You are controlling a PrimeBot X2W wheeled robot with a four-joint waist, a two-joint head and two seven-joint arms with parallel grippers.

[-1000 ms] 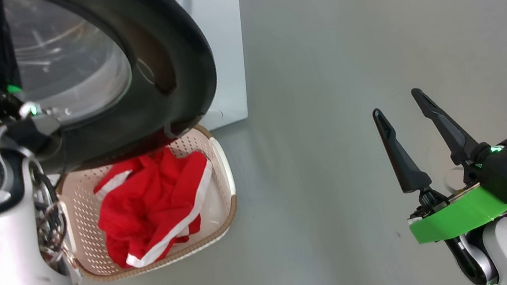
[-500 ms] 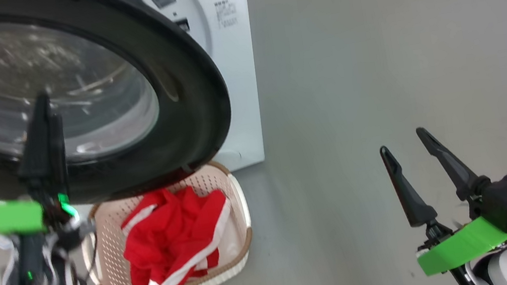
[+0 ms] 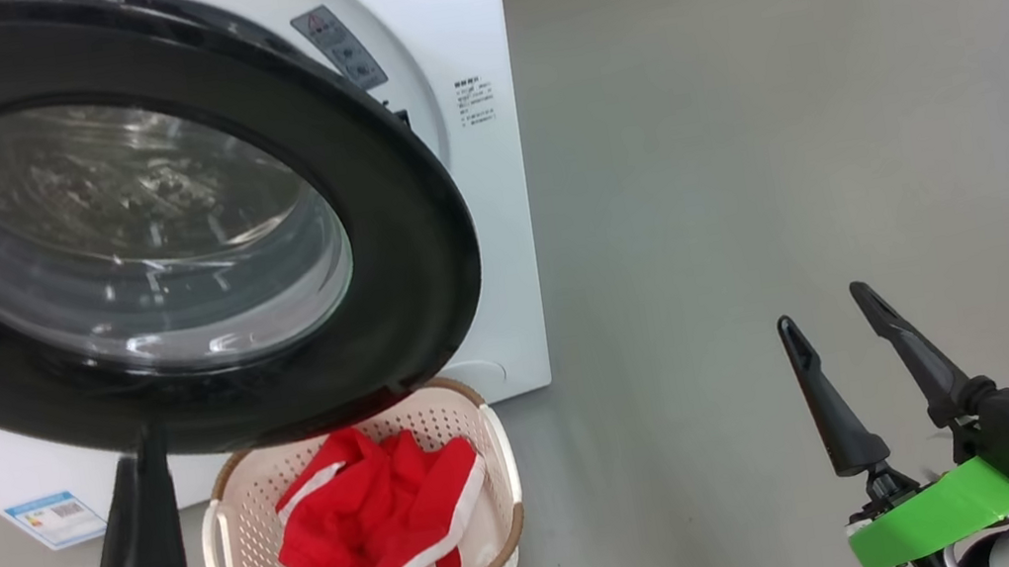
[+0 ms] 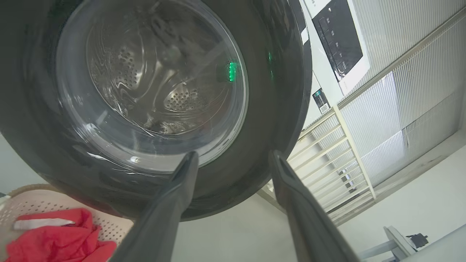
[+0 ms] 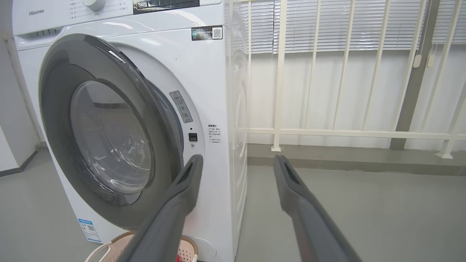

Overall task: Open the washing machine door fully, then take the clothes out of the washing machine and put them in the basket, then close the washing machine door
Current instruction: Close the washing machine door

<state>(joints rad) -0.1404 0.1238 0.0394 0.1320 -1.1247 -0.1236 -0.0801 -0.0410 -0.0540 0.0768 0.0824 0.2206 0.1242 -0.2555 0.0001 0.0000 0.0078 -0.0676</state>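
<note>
The washing machine door (image 3: 422, 266), black rim around a clear glass bowl, stands ajar at a small angle to the white washing machine (image 3: 467, 29); the right wrist view shows the door (image 5: 54, 109) the same way. Below the door's lower rim sits the cream basket (image 3: 251, 561) holding the red clothes (image 3: 370, 524) with white trim. My left gripper (image 3: 150, 441) is low at the left beside the basket, open and empty. Its fingers point up at the door (image 4: 276, 91). My right gripper (image 3: 823, 306) hangs open and empty over the floor, far to the right.
Bare grey floor (image 3: 743, 138) stretches right of the machine. A white railing (image 5: 280, 91) with blinds behind it stands along a raised kerb past the machine's right side. A blue label (image 3: 55, 519) marks the machine's lower front.
The head camera has tilted up, so the whole picture has shifted down. My left gripper has opened and come down from the door's glass to below its lower rim. The right arm keeps its pose.
</note>
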